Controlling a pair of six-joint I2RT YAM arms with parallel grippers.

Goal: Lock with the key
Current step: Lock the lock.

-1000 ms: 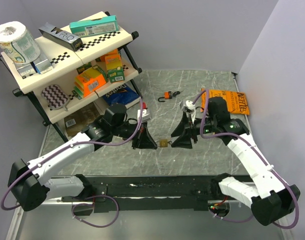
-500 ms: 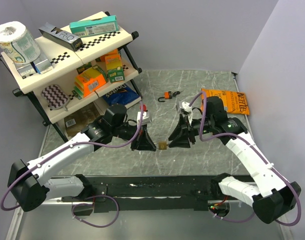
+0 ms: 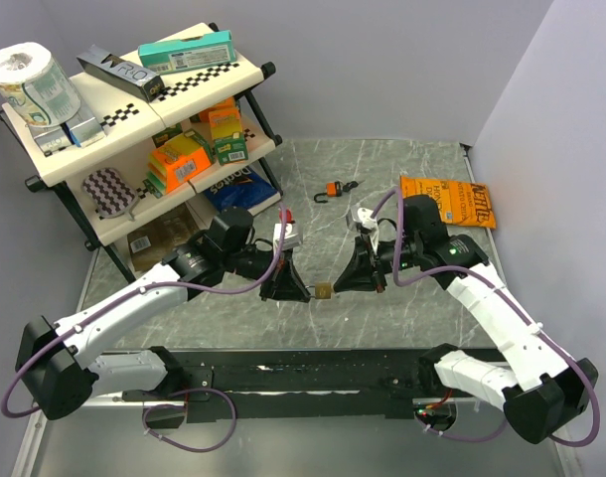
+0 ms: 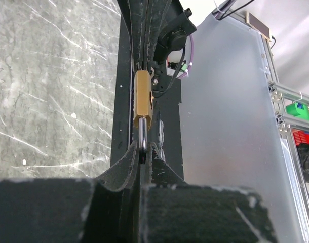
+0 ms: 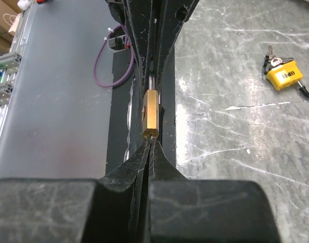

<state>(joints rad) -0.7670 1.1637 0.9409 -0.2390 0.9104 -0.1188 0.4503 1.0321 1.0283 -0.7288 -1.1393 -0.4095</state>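
Note:
A small brass padlock [image 3: 325,290] hangs in the air between my two grippers, above the table's front edge. My left gripper [image 4: 143,152] is shut on its steel shackle, and the brass body [image 4: 143,101] sticks out beyond the fingertips. My right gripper [image 5: 151,140] is shut against the padlock's [image 5: 151,114] keyhole end. Its fingers are pressed flat on the key, of which only a thin sliver shows at the tips. From above, the left gripper [image 3: 305,290] and the right gripper [image 3: 341,286] face each other across the lock.
A second, yellow padlock with keys [image 3: 333,189] lies on the marble table further back, also seen in the right wrist view [image 5: 282,76]. An orange snack bag [image 3: 452,199] lies at the back right. A stocked shelf rack [image 3: 134,129] fills the left.
My right gripper has moved left up to the padlock and its fingers have gone from open to shut at the keyhole end. The left gripper has kept its hold.

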